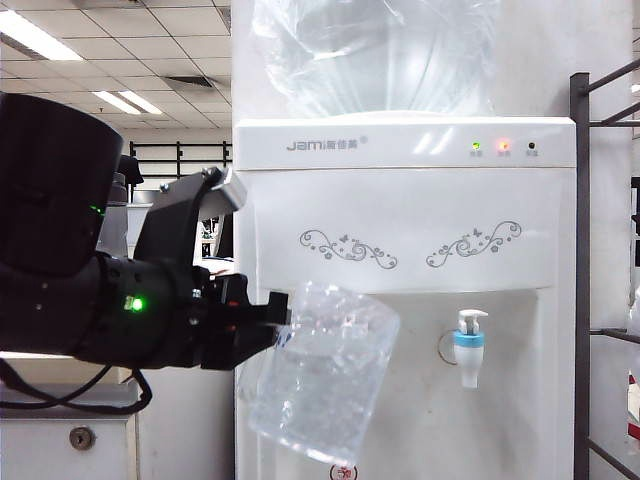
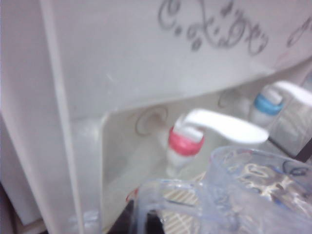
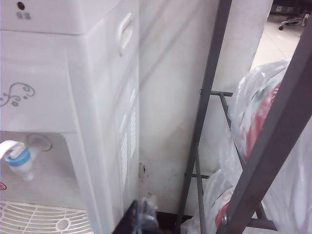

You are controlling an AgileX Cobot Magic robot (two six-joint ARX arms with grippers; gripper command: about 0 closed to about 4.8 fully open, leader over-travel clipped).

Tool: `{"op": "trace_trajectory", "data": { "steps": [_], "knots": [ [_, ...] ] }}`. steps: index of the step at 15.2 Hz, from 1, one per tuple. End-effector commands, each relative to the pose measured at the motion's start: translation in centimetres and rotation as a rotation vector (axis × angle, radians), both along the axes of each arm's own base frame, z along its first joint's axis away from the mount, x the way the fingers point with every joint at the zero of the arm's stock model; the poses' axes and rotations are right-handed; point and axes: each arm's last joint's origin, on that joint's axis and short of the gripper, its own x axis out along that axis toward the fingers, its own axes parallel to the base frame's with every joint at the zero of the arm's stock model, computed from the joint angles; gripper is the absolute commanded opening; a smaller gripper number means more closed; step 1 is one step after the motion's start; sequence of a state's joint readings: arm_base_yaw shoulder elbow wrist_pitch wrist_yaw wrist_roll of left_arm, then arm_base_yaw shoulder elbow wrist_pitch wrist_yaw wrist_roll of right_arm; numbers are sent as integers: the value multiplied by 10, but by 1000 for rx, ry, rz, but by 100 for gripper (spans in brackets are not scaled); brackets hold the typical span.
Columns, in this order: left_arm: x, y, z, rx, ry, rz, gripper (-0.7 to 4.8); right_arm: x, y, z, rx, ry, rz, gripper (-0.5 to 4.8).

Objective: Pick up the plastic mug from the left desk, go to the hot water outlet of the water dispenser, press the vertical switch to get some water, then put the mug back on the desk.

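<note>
Left arm [image 1: 110, 300]: bulky matte-black casing w/ green indicator light, silver bracket up top, black cable looping below; black left gripper [image 1: 283, 318].

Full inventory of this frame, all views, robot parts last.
Water dispenser: 1, tall white box, centre.
Water bottle: 1, clear, atop dispenser.
Indicator lights: 3, dispenser's top panel.
Hot water outlet: 1, white, red collar, above mug.
Vertical switch: 1, white lever on that tap.
Cold tap: 1, blue collar, beside it.
Plastic mug: 1, clear, tilted, held.
Left desk: 1, grey front, lower left.
Metal rack: 1, grey, right of dispenser.
Left gripper: black, shut on mug.
Right gripper: shut, low beside dispenser.
</note>
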State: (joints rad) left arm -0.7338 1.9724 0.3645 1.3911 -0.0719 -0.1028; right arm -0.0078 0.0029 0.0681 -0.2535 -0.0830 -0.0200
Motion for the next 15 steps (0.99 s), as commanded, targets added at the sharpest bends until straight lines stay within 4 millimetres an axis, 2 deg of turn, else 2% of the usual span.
{"op": "trace_trajectory", "data": {
  "steps": [1,15],
  "knots": [
    [2,-3,10,-64,-56,-5,-5,0,0,2,-2,-15,6,-5],
    [2,-3,34,-101,-149,2,-5,0,0,2,-2,-15,6,-5]
  ]
}}
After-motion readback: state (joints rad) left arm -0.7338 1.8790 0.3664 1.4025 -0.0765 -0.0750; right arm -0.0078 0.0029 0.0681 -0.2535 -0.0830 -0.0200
